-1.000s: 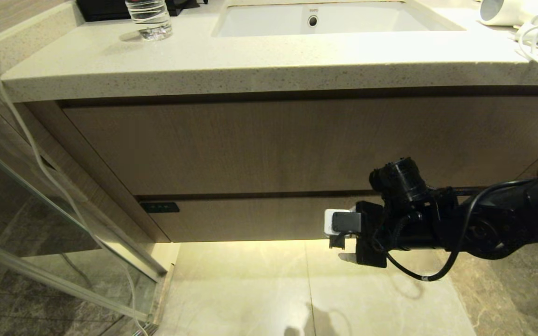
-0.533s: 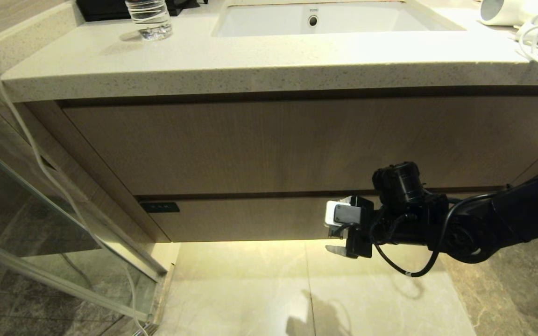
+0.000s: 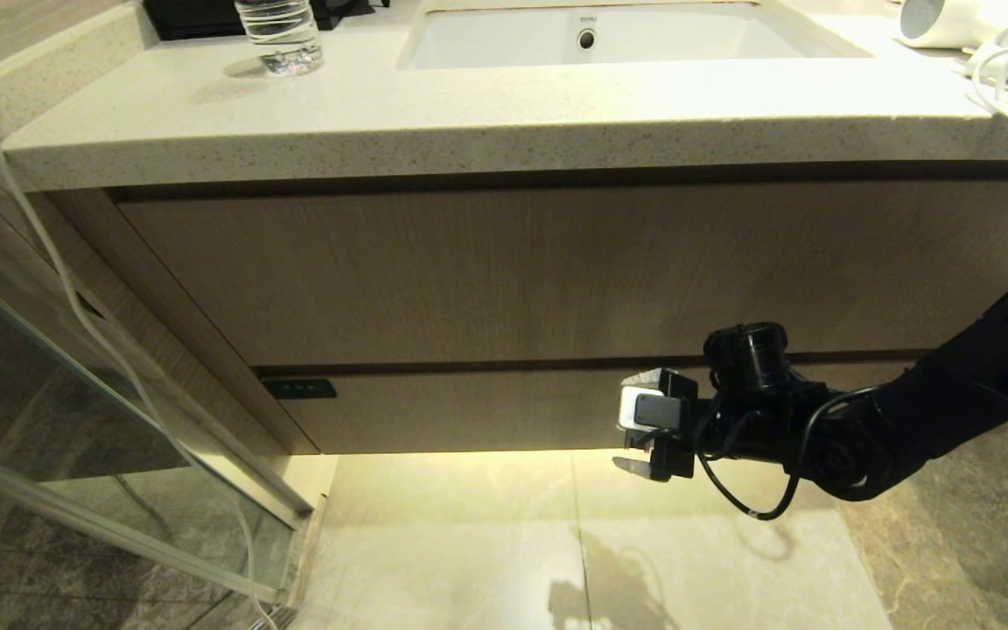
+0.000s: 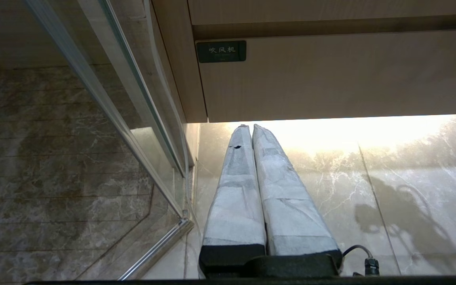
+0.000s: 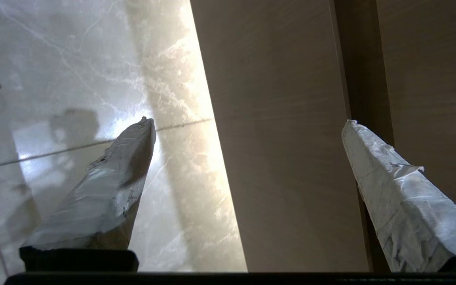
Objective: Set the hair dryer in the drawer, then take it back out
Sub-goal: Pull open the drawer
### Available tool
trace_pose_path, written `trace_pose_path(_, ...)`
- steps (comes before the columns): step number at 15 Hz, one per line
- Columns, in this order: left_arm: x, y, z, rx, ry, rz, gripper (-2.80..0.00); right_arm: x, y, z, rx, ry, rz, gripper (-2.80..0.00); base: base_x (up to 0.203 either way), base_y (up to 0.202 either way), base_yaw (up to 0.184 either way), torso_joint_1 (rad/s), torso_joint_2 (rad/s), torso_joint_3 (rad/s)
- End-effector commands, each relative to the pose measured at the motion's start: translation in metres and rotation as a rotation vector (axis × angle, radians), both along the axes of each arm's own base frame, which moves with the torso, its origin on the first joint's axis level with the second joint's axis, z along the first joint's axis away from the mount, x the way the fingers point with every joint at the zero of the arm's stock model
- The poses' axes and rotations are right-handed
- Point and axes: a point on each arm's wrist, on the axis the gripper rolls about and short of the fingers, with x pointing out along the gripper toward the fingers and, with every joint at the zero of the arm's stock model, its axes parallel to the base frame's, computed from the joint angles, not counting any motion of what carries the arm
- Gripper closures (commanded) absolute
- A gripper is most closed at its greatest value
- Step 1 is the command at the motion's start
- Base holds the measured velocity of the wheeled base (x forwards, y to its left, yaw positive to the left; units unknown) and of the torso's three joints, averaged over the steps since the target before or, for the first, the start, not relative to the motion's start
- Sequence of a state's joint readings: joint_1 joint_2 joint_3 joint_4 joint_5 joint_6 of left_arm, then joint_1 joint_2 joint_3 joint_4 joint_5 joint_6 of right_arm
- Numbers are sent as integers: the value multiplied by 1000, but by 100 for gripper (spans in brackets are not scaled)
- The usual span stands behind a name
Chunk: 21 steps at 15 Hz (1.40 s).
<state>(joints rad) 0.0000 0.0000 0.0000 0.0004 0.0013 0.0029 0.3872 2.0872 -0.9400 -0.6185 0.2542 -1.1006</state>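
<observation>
From the head camera, you see the drawer shut, the lowest wood front of the vanity, with a small black label at its left end. The right end effector sits at that front, right of its middle, turned so 1 finger is at the dark gap above the drawer and the other is below the drawer's lower edge, over the lit floor. Whether either finger touches the wood, you cannot tell. The dryer lies on the counter at the far right, well apart from the drawer, its white cord looped beside it. A bottle stands at the counter's left, and the sink is in the middle.

In the left wrist view, your left end effector is narrow, its 2 wrapped fingers pressed together with nothing between them. It points toward the floor near the drawer's left end, where the label is. A glass panel runs beside it.

In the right wrist view, the right end effector stands wide and holds nothing. The drawer front fills the space between the fingers: 1 finger is over the floor, the other is at the dark gap above the drawer.
</observation>
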Motion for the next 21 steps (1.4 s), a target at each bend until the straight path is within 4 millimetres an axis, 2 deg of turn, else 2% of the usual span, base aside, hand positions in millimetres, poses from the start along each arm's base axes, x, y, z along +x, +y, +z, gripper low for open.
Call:
trace_pose_path(1,0,0,0,0,0,0,0,8,3,-17,0,4,19,-280,0,0,0,0,0,0)
trace_pose_path(5,0,0,0,0,0,0,0,21,6,-20,33,-76,31,-280,0,0,0,0,0,0)
trace_pose_path(9,0,0,0,0,0,0,0,40,-7,-24,6,-129,9,-280,0,0,0,0,0,0)
trace_pose_path(21,0,0,0,0,0,0,0,60,-21,-41,-15,-131,-33,-280,0,0,0,0,0,0)
